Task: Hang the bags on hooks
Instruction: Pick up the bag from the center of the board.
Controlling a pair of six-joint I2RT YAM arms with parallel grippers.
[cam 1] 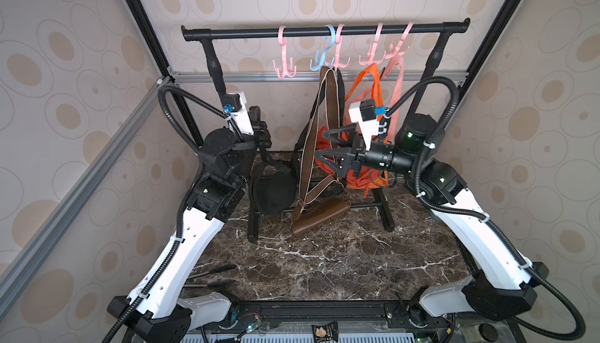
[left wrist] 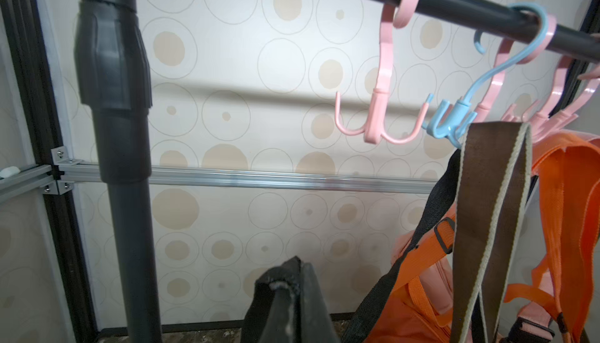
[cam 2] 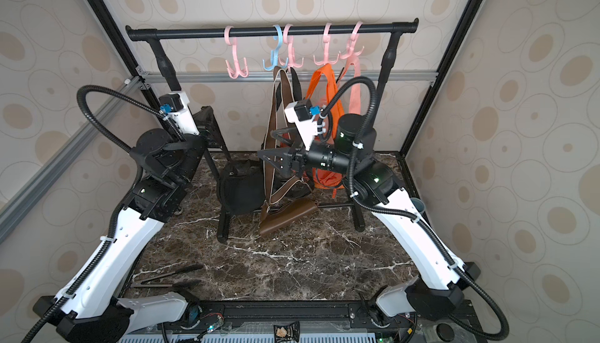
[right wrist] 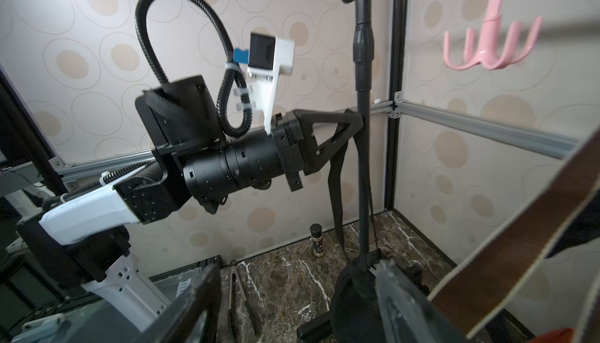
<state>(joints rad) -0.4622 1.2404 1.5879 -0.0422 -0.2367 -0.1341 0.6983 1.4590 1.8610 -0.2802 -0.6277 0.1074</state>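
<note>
Right wrist view: left hand (right wrist: 358, 123) pinches strap (right wrist: 336, 179), black bag (right wrist: 352, 292) below.

Four pink hooks (left wrist: 378, 110) and one blue hook (left wrist: 459, 109) on the rail (cam 1: 243, 33). Beneath the rail, one brown bag (cam 1: 319, 218), two black bags (cam 1: 274, 192), one orange bag (cam 1: 360, 179), one pink bag (cam 1: 398, 97). One pair of tongs (cam 2: 186, 269).

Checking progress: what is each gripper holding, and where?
The left gripper pinches a black bag by its strap; the right gripper is open, holding nothing.
</note>
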